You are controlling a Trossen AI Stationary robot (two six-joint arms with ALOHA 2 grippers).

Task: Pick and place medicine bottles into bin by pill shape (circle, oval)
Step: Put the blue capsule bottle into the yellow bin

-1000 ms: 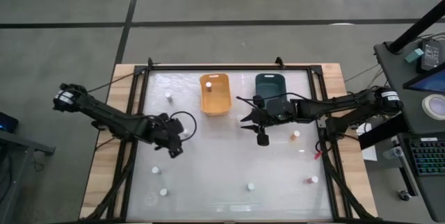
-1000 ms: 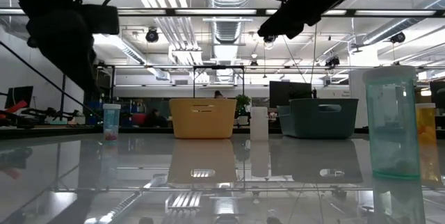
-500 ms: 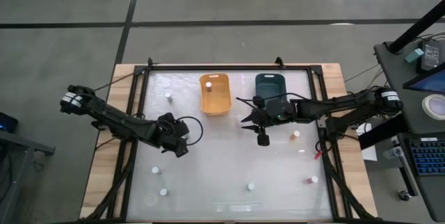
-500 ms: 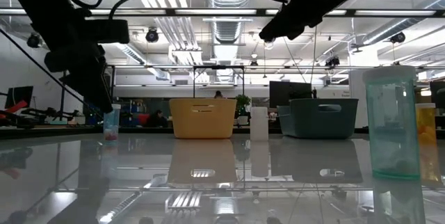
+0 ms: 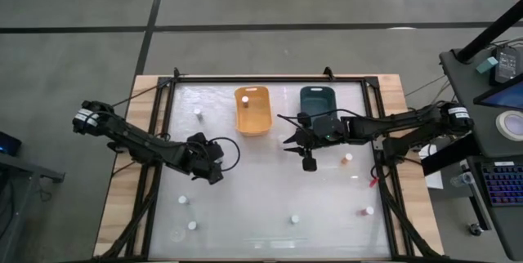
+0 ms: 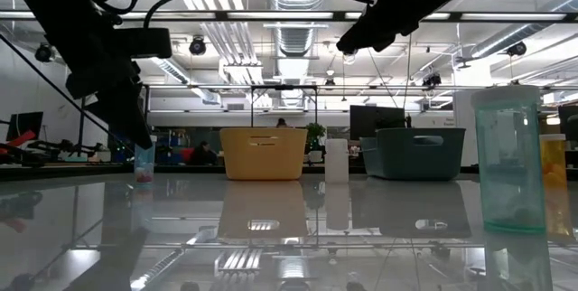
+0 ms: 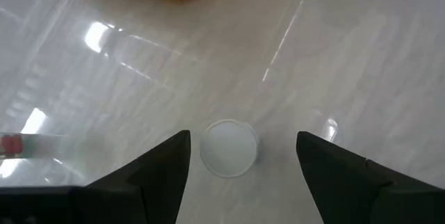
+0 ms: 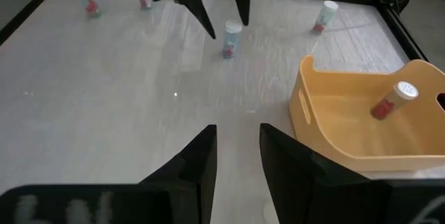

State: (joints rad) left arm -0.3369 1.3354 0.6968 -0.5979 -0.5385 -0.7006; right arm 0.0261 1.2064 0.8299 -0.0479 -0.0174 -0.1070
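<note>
Small white-capped medicine bottles stand scattered on the white table. My left gripper is open and points down over one clear bottle with red pills. Its fingers stand on either side of the white cap without touching it; this also shows in the right wrist view. My right gripper is partly shut and empty, above the table's middle in front of the teal bin. The orange bin holds one bottle standing inside.
Other bottles stand at the far left, near left, near middle and right. The two bins sit side by side at the far middle. A black frame runs along the table's edges.
My left gripper has gone a little toward the table's right edge and down, coming over the bottle with its fingers astride it. My right gripper has kept still.
</note>
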